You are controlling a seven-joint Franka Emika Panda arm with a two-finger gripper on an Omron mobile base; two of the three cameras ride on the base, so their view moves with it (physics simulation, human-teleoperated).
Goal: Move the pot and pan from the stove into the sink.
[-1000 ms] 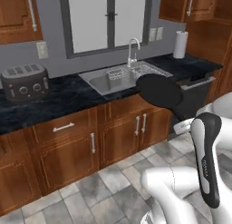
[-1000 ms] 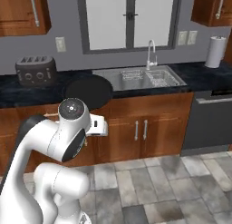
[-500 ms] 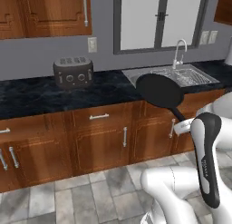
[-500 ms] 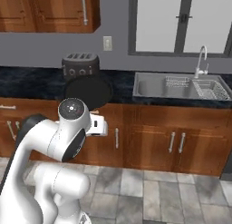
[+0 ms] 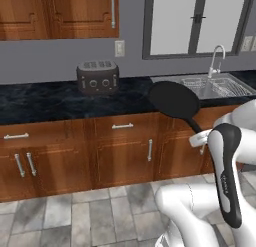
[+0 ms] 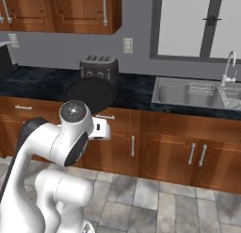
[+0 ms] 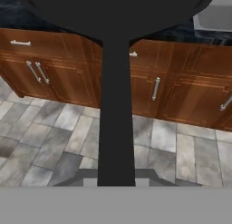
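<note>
Clenched on the long thin handle of the pan (image 5: 174,98): pincer (image 5: 200,136) at the handle's near end, jaws nearly together with the handle between them. Carried in the air, the pan sits level with the front edge of the bench (image 5: 45,98), right of the toaster (image 5: 97,76) and left of the sink (image 5: 215,86), resting on nothing. In the hand view, handle (image 7: 115,105) running straight up the middle to the black round body cut off by the top edge.

Finger tips themselves hard to make out: covered by the handle in the hand view, largely screened by the white arm in the left base view. In the right base view, lower half of the pan (image 6: 90,94) blocked by the arm's round joint.

Around it, left to right: cupboard doors (image 5: 120,156) under the bench, tiled floor (image 5: 75,216) below, wall outlet (image 5: 119,48) above the toaster, window (image 5: 200,21) and curved faucet (image 5: 216,61) behind the basin. Sink cut by the right edge of both base views.
</note>
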